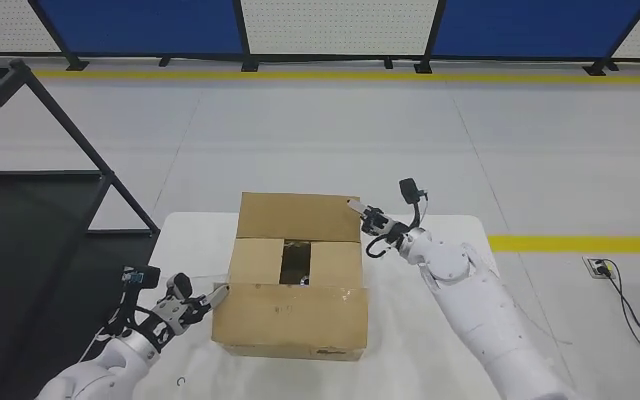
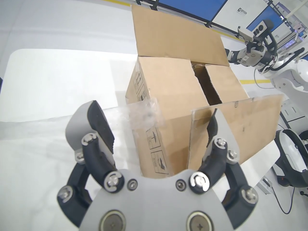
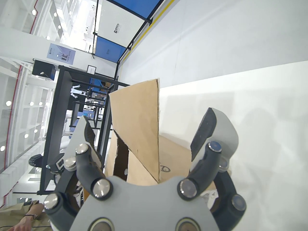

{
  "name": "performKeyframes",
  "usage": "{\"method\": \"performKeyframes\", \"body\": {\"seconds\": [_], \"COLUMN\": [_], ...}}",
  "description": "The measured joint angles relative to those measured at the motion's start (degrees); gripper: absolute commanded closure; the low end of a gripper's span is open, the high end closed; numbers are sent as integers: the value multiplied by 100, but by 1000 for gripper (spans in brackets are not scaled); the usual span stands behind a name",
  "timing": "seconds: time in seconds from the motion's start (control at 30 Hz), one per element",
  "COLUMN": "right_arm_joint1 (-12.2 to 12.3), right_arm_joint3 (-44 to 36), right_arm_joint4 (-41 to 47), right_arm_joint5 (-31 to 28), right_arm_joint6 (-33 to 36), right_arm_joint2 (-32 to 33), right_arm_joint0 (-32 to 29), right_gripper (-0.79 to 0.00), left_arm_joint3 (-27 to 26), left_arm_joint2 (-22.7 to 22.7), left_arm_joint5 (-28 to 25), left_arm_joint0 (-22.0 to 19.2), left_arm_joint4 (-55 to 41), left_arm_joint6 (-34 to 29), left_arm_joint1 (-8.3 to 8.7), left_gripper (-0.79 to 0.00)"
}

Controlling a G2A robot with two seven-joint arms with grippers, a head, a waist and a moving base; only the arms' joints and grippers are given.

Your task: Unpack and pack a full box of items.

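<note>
A brown cardboard box stands in the middle of the white table. Its two inner flaps lie folded down with a dark gap between them. The far outer flap and the near outer flap are spread outward. My left gripper is open at the box's near left corner, with the near flap's end and a strip of clear tape between its fingers. My right gripper is open at the far flap's right end, with that edge between its fingers.
A black metal rack stands off the table's left side. Blue and white partition panels line the far floor. A small dark bit lies on the table near the left arm. Bare table surface lies to the box's right.
</note>
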Motion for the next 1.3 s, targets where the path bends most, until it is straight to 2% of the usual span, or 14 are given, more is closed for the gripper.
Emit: {"method": "performKeyframes", "body": {"seconds": [0.17,0.33,0.67,0.8,0.97,1.3], "right_arm_joint1": [-131,-134,40,163,329,623], "right_arm_joint3": [558,909,732,327,-293,-1827], "right_arm_joint4": [713,1347,1865,1645,1305,757], "right_arm_joint5": [-707,-1373,-2137,-2044,-1861,-1123], "right_arm_joint6": [699,1575,3068,3391,3562,3837], "right_arm_joint2": [37,224,526,542,578,767], "right_arm_joint0": [276,457,480,367,86,-736], "right_gripper": [-785,-785,-785,-785,-785,-785], "left_arm_joint3": [30,66,89,106,120,124], "left_arm_joint2": [44,106,209,254,295,386], "left_arm_joint5": [32,38,19,79,405,783], "left_arm_joint0": [-31,-62,-118,-130,-166,-242], "left_arm_joint4": [1,11,41,47,16,55], "left_arm_joint6": [0,-3,-23,-17,-51,-59], "left_arm_joint1": [3,5,13,12,2,-12], "left_gripper": [-785,-785,-785,-785,-785,-785]}}
